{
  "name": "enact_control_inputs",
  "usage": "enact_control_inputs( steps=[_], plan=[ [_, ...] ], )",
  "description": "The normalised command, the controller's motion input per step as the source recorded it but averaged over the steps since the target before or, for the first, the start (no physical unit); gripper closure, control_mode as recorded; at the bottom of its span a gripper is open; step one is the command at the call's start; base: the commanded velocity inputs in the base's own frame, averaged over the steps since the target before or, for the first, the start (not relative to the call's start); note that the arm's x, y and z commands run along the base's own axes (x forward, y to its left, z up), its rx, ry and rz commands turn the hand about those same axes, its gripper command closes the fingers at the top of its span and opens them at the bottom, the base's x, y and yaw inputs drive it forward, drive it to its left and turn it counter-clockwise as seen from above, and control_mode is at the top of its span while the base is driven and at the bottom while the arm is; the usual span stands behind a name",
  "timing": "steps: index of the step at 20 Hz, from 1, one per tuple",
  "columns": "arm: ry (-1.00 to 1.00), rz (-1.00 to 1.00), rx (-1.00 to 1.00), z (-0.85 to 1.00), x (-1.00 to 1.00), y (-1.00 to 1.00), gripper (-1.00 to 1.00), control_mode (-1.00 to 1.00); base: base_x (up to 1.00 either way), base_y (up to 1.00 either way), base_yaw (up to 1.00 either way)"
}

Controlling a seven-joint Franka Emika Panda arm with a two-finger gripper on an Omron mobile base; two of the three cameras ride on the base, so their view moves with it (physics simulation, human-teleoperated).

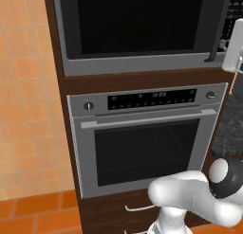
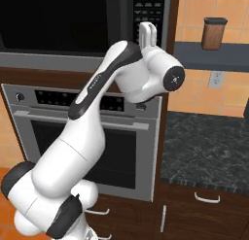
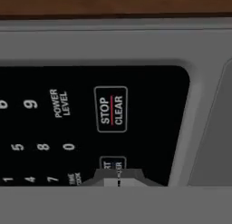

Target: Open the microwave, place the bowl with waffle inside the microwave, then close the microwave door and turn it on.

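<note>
claw: clenched, empty | microwave keypad: just ahead of tips, door closed

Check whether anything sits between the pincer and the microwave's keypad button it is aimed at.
Nothing visible does. In the hand view the shut pincer sits right at the lower button beneath STOP/CLEAR on the microwave keypad, with no object between them.

We see the arm reaching up and forward, wrist raised high, gripper with fingertips pressed together, jaws fully closed, pointing straight ahead with nothing held.
</note>
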Motion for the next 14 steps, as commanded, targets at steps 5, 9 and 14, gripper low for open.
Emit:
enact_control_inputs(
  steps=[5, 9, 14],
  plan=[
    [-0.03, 0.00, 0.00, -0.33, 0.28, -0.14, 1.00, -1.00, 0.00, 0.00, 0.00],
    [-0.09, 0.00, 0.00, 0.01, -1.00, 0.00, 1.00, -1.00, 0.00, 0.00, 0.00],
    [-0.08, -0.01, 0.00, 0.00, -1.00, -0.02, 1.00, -1.00, 0.00, 0.00, 0.00]
  ],
)
